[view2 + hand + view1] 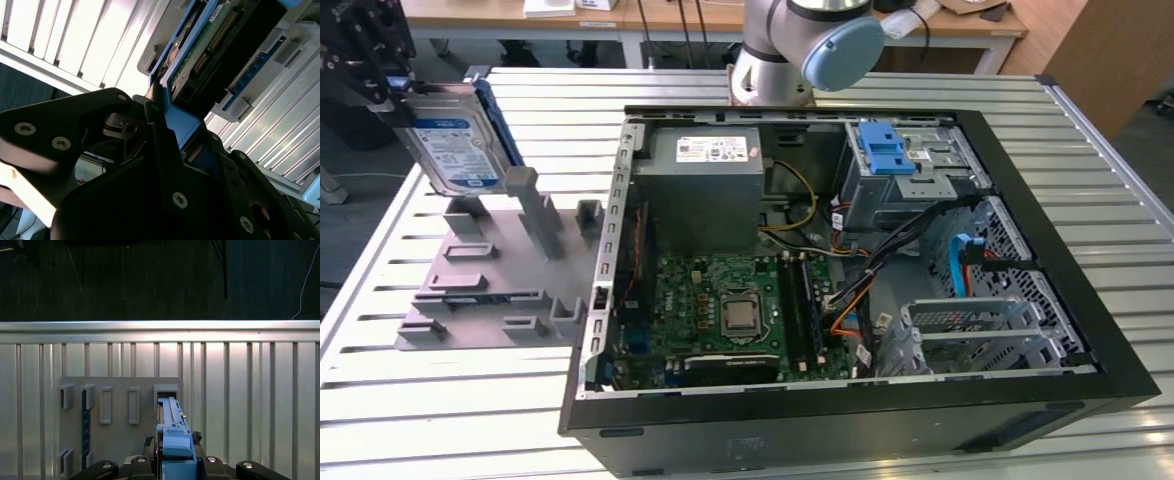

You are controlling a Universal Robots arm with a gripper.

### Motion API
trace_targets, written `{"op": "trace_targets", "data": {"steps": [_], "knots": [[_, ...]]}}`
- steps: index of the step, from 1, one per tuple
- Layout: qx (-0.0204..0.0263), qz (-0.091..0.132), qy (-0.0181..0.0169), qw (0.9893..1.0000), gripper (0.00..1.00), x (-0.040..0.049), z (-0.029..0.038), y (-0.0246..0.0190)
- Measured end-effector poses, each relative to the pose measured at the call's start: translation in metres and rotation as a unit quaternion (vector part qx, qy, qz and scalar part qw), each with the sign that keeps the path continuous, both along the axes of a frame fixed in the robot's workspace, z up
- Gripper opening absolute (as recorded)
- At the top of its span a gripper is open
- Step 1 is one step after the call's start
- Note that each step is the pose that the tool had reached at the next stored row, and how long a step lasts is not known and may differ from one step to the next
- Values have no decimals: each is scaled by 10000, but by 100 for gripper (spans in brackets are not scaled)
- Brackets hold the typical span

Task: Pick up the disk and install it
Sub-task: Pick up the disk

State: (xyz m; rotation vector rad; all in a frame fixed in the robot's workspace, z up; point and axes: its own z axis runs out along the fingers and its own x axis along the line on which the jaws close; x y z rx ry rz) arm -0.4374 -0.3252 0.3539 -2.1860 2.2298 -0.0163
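Slatted aluminium forms the counter; wooden desks stand beyond its far edge, and dark floor lies past the edge in the first wrist view.

Exterior view: we see the whole layout. An open computer case fills the middle of the counter and runs toward the edge at the exterior view's right. Inside it are a green motherboard, a grey power-supply box and a blue bracket atop a metal drive cage. The arm's base rises at the far edge. Near the far corner at the exterior view's left, the tool holds the disk upright, label outward, over a grey slotted fixture.

Second wrist view: we see the grasp up close. The black fingers are closed on the disk's blue carrier frame, and the circuit-board side of the disk shows.

First wrist view: we look along the disk edge-on, its blue frame pointing at one slot of the fixture, with a blue strip in a slot farther along. Whether the disk's lower edge touches the fixture we cannot tell.
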Motion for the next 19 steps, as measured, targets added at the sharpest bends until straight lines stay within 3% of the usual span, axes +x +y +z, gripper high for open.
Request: {"op": "trace_targets", "data": {"steps": [19], "knots": [[0, 0, 0, 10000, 36, 0, 151, 0]]}}
